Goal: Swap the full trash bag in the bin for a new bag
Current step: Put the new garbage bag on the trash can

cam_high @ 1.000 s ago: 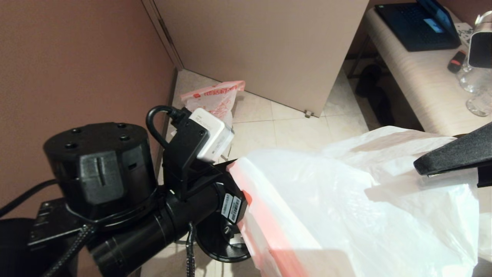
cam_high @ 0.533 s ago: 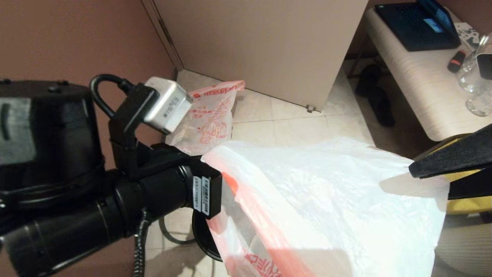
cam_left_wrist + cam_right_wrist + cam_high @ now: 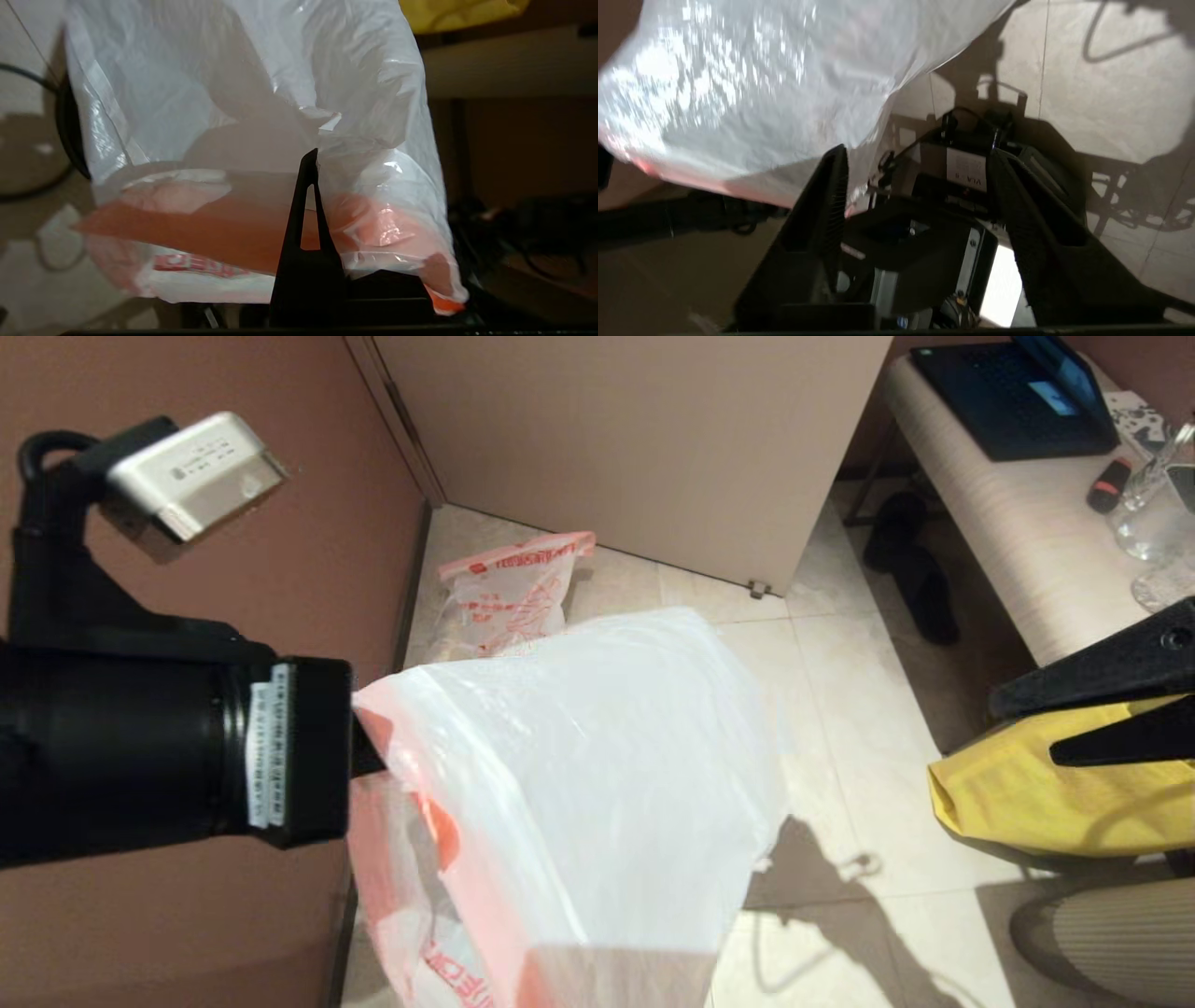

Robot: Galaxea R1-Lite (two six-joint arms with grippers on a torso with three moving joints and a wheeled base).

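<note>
With my left gripper (image 3: 308, 161) clamped on the new bag (image 3: 579, 775) and my right gripper (image 3: 920, 186) open at the right edge, lining the bin remains; the full trash bag (image 3: 509, 602) sits upper centre on the floor.

Three plastic bags showed in the head view: one crinkly clear-whitish new bag (image 3: 579, 756) at centre, one full trash bag (image 3: 509, 593) with red print on the floor above it, and one yellow bag (image 3: 1027, 793) at the right edge. One laptop (image 3: 1013, 397) lay at the upper right. Two grippers were counted: left gripper (image 3: 309, 161), right gripper (image 3: 920, 186).
</note>
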